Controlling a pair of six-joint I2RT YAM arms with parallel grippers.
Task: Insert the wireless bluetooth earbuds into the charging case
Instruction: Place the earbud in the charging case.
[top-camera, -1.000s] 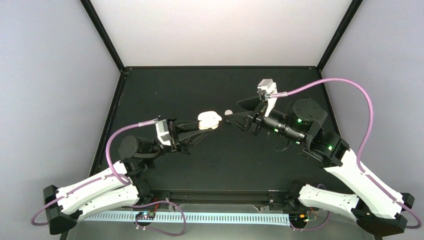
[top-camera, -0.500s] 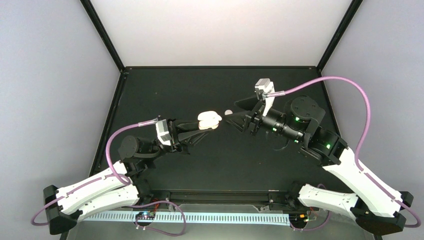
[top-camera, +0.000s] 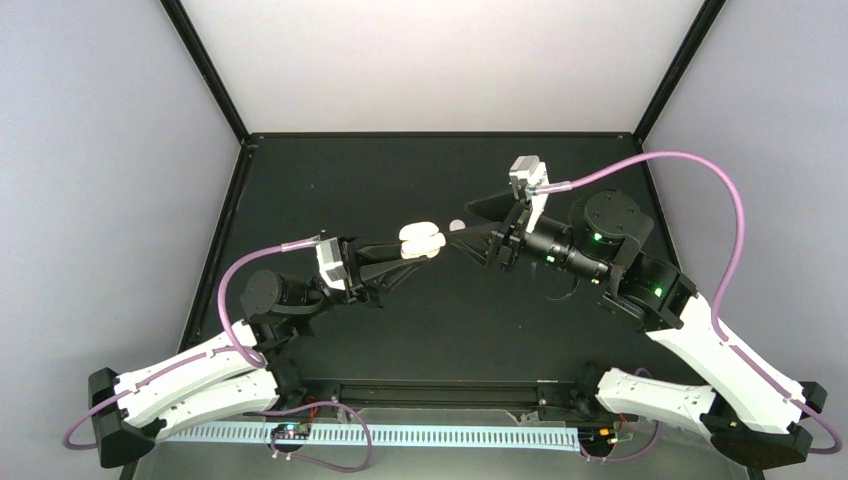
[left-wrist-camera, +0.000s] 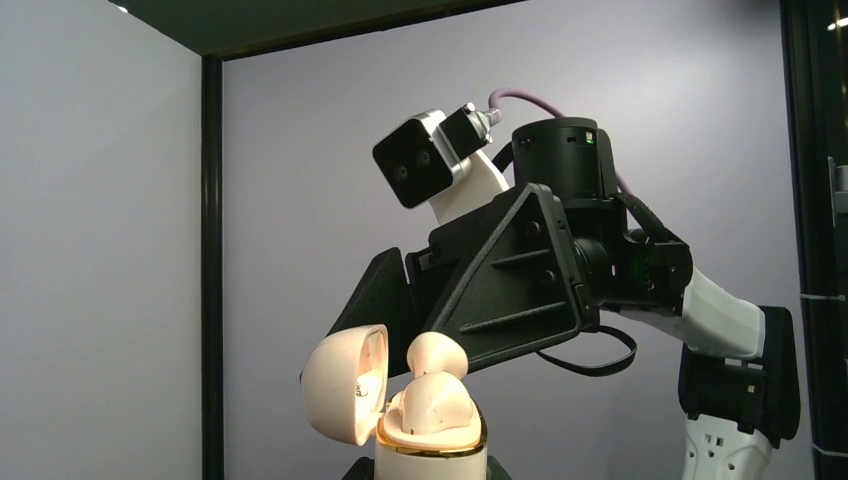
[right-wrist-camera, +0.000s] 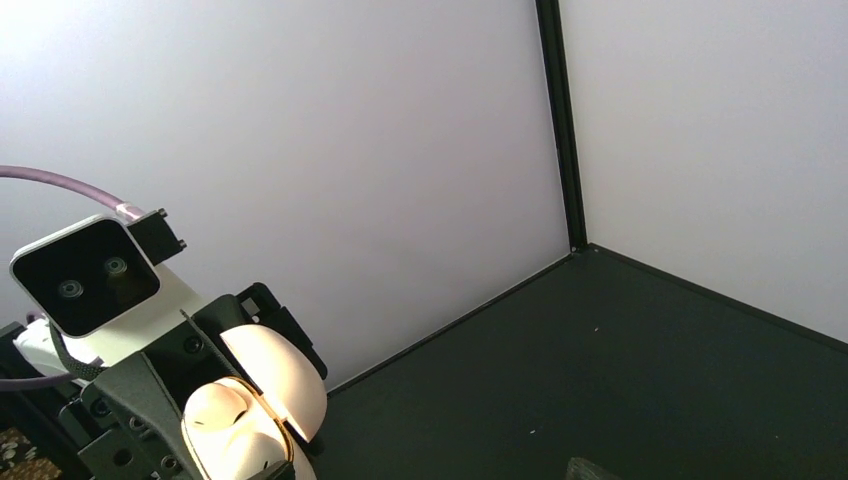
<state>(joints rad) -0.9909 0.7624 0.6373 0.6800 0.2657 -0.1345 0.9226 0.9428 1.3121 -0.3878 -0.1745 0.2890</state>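
Note:
My left gripper (top-camera: 413, 247) is shut on the base of the cream charging case (top-camera: 420, 240) and holds it upright above the table, lid open. In the left wrist view the case (left-wrist-camera: 430, 458) has a gold rim and its lid (left-wrist-camera: 345, 385) hangs to the left. Two pale beige earbuds sit in it, the near one (left-wrist-camera: 437, 405) low and the far one (left-wrist-camera: 437, 353) higher. Both also show in the right wrist view (right-wrist-camera: 222, 418). My right gripper (top-camera: 463, 221) is open and empty just right of the case, its fingers (left-wrist-camera: 510, 270) behind it. A small white earbud (top-camera: 457, 224) lies on the table between them.
The black table (top-camera: 400, 180) ends at a raised black rim (right-wrist-camera: 450, 320) with pale walls behind and on both sides. The left wrist camera (right-wrist-camera: 85, 275) faces my right gripper at close range. A purple cable (top-camera: 690, 170) loops over the right arm.
My right gripper has edged a little left toward the case. The left gripper with the case has shifted very slightly right. The white earbud on the table has not moved.

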